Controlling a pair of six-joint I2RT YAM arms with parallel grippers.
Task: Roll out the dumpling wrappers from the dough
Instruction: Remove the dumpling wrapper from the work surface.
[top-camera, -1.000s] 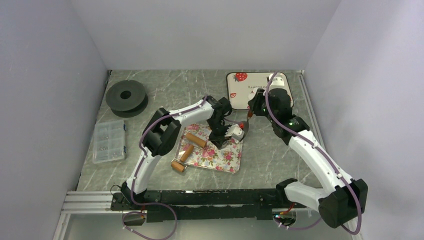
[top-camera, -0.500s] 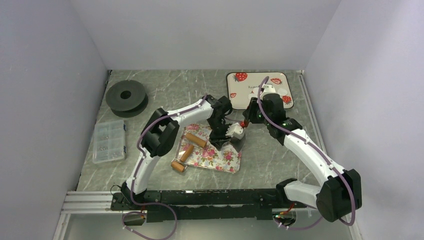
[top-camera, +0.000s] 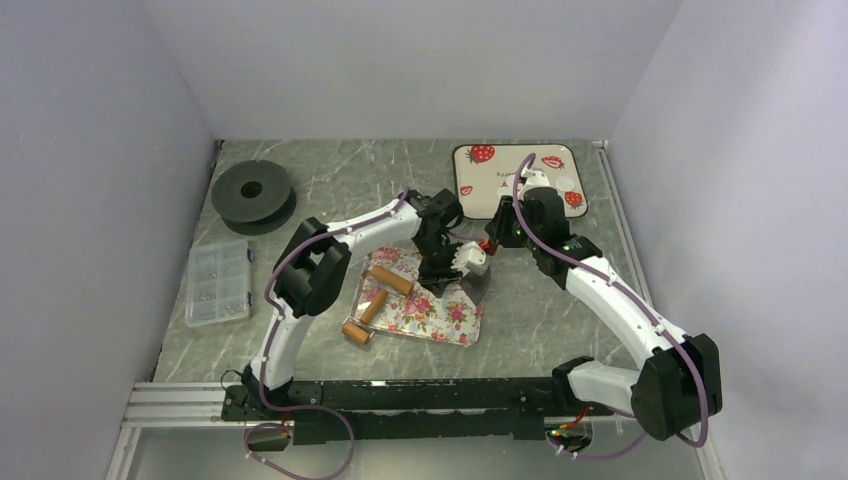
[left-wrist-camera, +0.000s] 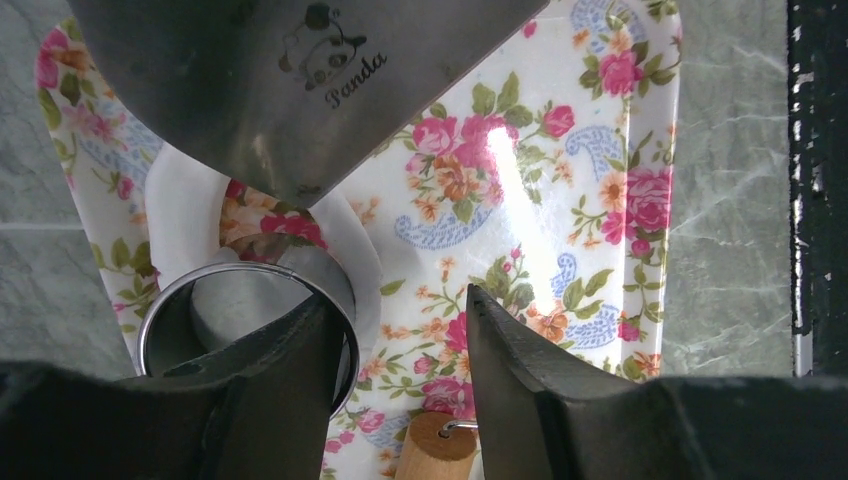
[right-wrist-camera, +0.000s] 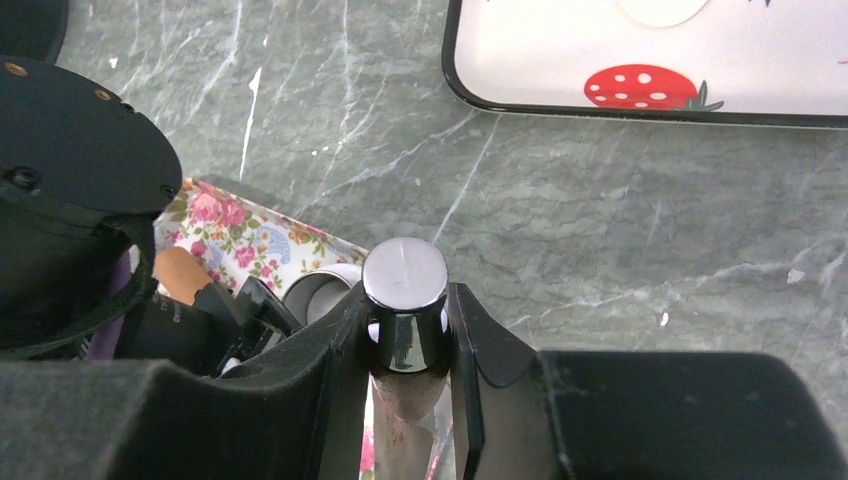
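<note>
Crowding tray (top-camera: 420, 318) edge: scraper (left-wrist-camera: 300, 90), left claw (left-wrist-camera: 395, 300).

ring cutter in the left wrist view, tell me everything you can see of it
The ring cutter is a thin-walled band of shiny metal, round, open at the top, standing upright on its rim. It sits on a white dough sheet on the flowered tray. One finger of the open left gripper hides its near side; whether they touch cannot be told. A steel scraper blade hangs behind it.
</note>
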